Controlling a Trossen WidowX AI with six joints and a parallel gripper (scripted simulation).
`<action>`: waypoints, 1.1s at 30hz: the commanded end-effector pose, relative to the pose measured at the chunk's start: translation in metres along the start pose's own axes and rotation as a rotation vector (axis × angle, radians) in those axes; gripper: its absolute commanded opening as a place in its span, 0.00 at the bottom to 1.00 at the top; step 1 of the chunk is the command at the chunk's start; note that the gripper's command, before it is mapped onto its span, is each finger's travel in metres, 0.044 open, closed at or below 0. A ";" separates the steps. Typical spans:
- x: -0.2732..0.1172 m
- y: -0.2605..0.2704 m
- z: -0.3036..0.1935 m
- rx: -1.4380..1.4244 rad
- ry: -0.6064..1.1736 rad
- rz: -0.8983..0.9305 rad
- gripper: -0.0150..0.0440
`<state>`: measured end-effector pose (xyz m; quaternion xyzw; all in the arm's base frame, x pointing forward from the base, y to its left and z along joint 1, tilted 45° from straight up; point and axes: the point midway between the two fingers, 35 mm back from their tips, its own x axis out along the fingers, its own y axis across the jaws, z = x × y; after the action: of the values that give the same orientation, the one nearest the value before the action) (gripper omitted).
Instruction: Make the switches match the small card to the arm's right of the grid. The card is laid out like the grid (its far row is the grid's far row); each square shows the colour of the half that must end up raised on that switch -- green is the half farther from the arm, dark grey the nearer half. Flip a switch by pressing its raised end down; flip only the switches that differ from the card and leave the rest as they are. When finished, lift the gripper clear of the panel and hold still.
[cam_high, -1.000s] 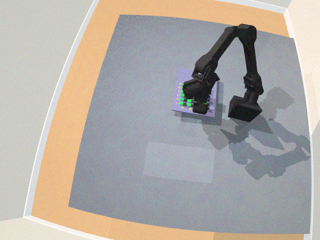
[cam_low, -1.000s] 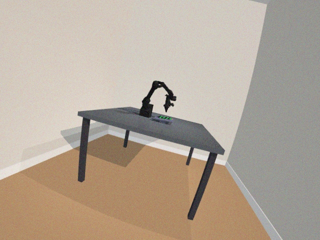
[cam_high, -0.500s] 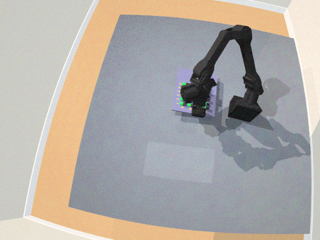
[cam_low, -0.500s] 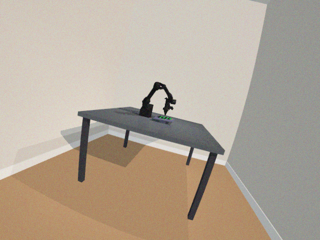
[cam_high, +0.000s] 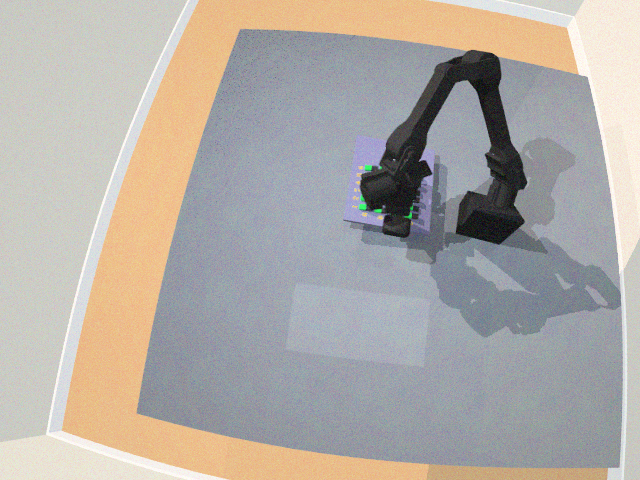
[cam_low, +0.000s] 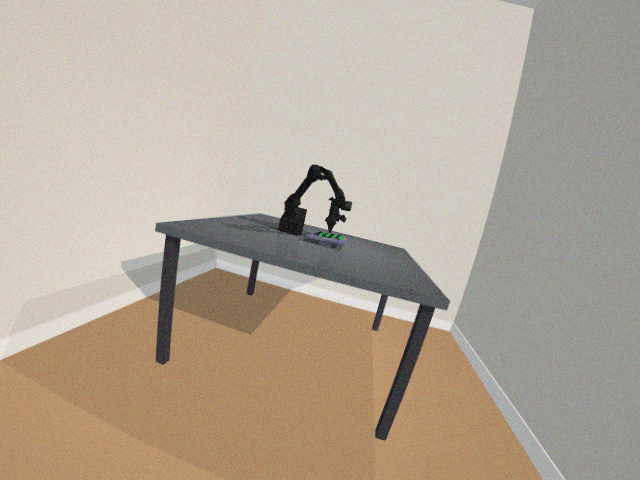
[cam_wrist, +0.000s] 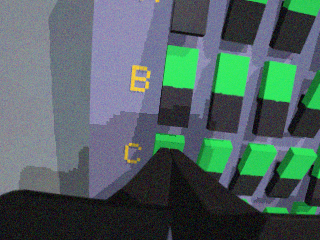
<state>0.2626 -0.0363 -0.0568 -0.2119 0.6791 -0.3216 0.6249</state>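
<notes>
The lilac panel (cam_high: 364, 147) (cam_wrist: 112, 75) carries rows of rocker switches with green far halves and dark near halves. My gripper (cam_low: 330, 231) (cam_wrist: 167, 157) is shut and empty, pointing down low over the panel. In the wrist view its tips overlap the near part of the first switch in row C (cam_wrist: 169, 141), whose green half shows; contact cannot be told. The first switch in row B (cam_wrist: 180, 67) shows green and dark halves. The first switch in row A (cam_wrist: 190, 17) shows only its dark half, cut by the frame edge. The small card is hidden by the arm in the top view and outside the wrist view.
The arm's links arch over the panel from the base (cam_high: 488, 219) (cam_low: 292, 221), which stands on the table (cam_high: 258, 232) (cam_low: 248, 245) at the panel's near side. More switches stand close around the fingertips. Yellow letters B (cam_wrist: 140, 79) and C (cam_wrist: 132, 153) mark the rows.
</notes>
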 end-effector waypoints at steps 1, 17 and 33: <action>0.001 0.000 0.000 -0.005 -0.003 -0.003 0.25; 0.001 0.000 0.000 -0.005 -0.003 -0.003 0.25; 0.003 0.000 0.001 -0.005 -0.003 -0.003 0.25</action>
<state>0.2624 -0.0382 -0.0587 -0.2120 0.6790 -0.3216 0.6249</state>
